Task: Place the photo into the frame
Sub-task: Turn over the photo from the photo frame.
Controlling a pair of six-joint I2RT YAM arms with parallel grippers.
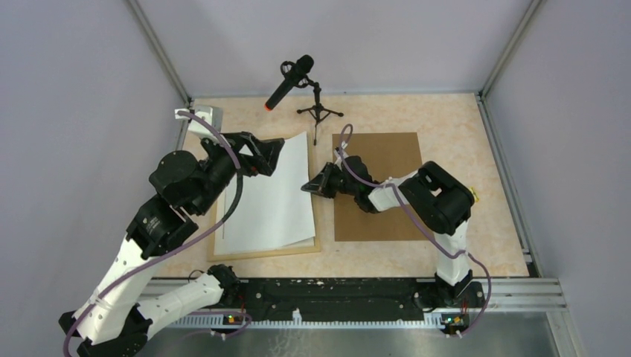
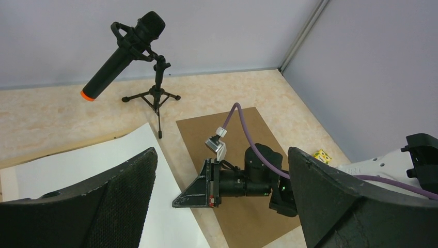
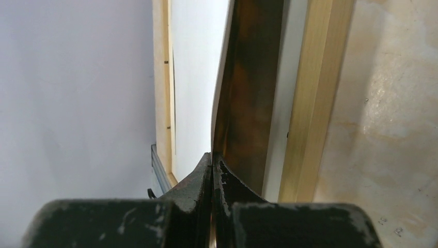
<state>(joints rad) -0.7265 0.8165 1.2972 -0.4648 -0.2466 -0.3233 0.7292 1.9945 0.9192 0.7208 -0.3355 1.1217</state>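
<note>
When lowering photo [image 1: 271, 197]: keep edges inside frame [image 1: 264, 253].
Right gripper [image 3: 213, 157]: pinching photo's edge tight.
Left gripper [image 1: 268, 156]: upper left, fingers wide apart, holding nothing.

- Hides most of the left strip of the frame [image 1: 264, 251] under the left arm [image 1: 178, 186], seen from above.
- Shows only a dark, blurred sliver of the photo [image 3: 248, 88] underside from the right wrist.
- Covers much of the brown board [image 1: 387, 149] with the right arm [image 1: 439, 197].
- Leaves a yellow thing [image 2: 323, 155] beside that arm too small to name.
</note>
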